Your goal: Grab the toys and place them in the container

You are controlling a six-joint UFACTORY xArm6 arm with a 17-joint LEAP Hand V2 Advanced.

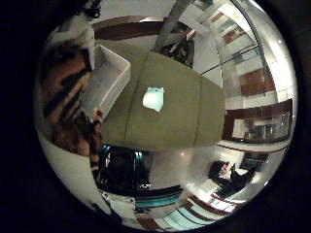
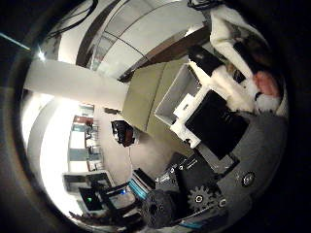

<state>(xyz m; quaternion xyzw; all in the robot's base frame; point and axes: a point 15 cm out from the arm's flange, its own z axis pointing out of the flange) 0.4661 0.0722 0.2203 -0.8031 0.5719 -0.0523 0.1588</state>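
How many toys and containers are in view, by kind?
Plush toys: 2, a tiger toy close to the palm and a pale toy lying on the table
Containers: 1, the white container on the table
Total: 3

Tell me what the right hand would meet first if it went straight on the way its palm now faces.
Probably the olive-green table top, near the small pale mint plush toy lying on it. The hand holds nothing. The white open box sits off to the side. Depth is uncertain.
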